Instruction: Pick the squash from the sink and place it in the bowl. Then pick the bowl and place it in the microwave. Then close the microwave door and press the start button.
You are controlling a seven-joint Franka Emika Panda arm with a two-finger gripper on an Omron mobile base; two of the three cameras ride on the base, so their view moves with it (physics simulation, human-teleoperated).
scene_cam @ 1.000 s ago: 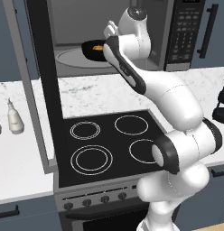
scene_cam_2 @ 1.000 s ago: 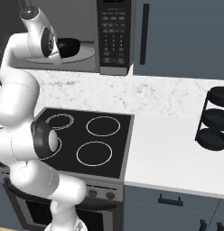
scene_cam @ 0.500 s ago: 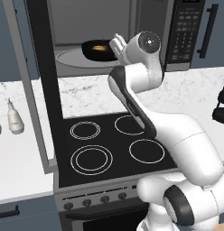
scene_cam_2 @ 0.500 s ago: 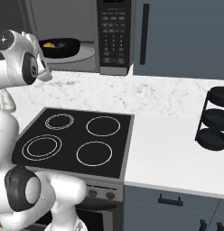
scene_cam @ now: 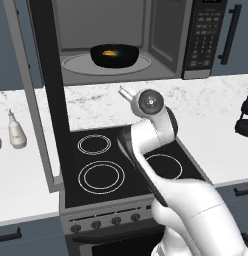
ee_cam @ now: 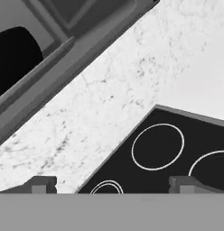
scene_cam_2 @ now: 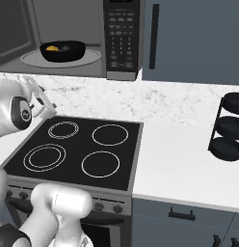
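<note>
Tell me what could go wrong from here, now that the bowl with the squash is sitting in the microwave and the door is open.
1. The microwave door stands wide open over the stove's left edge, beside the arm; a careless swing could hit its edge rather than push it shut.
2. The bowl sits near the middle of the turntable, with the squash inside; a hard slam might jolt it.
3. The gripper, open above the stove, is far from the button panel; a wrong button is possible.
</note>
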